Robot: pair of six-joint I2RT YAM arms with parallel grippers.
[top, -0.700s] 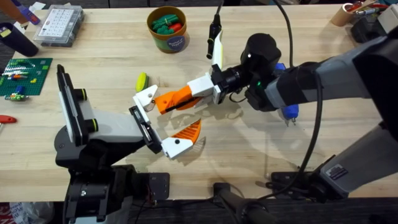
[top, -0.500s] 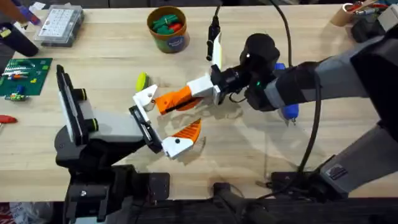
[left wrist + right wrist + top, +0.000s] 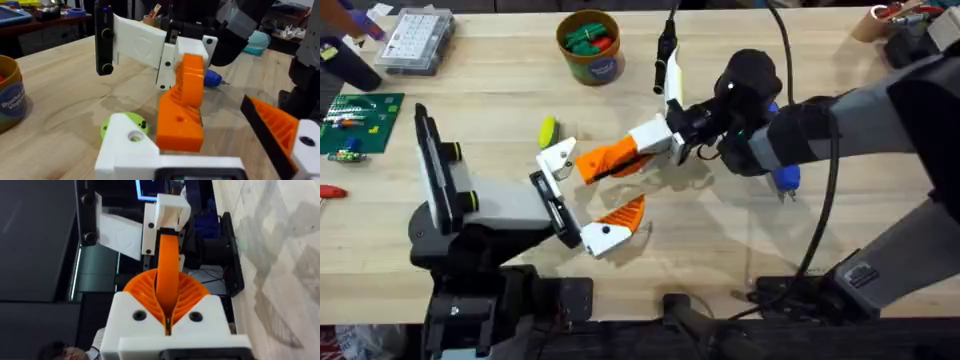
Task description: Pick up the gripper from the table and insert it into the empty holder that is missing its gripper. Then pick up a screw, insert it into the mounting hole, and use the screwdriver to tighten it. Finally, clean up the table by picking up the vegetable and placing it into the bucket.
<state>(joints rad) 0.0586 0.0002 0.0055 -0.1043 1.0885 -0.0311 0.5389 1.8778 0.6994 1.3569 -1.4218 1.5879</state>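
Counter: pale wood planks (image 3: 720, 250) carried both arms, with parts trays and small clutter along the far edge.

Right arm: the right gripper (image 3: 650, 145) had its jaws clenched on the orange finger (image 3: 610, 158), the wedge pinched between ribbed orange pads in the right wrist view (image 3: 167, 287).

Orange finger: it hung clear of the counter, its free end just beside the white bracket (image 3: 556, 158) and apparently not yet seated in it.

Left arm: the left gripper (image 3: 582, 195) stood with jaws released wide, the bare white bracket on one side and its ribbed orange finger (image 3: 623, 211) on the other.

Mounting hole: a small dark round hole (image 3: 134, 135) showed on top of the bracket in the left wrist view, with the orange wedge (image 3: 181, 107) close alongside.

Doing it well: the wedge likely needed squaring to the bracket and sliding straight in, slowly, until its hole met the bracket's; a skewed push could jam it or shove the left arm aside.

Screwdriver: the blue handle (image 3: 782, 178) lay on the counter, partly hidden behind the right arm.

Bucket: it (image 3: 590, 45) stood near the far edge, holding green and red pieces.

Vegetable: a yellow-green piece (image 3: 547, 130) lay on the counter near the bracket.
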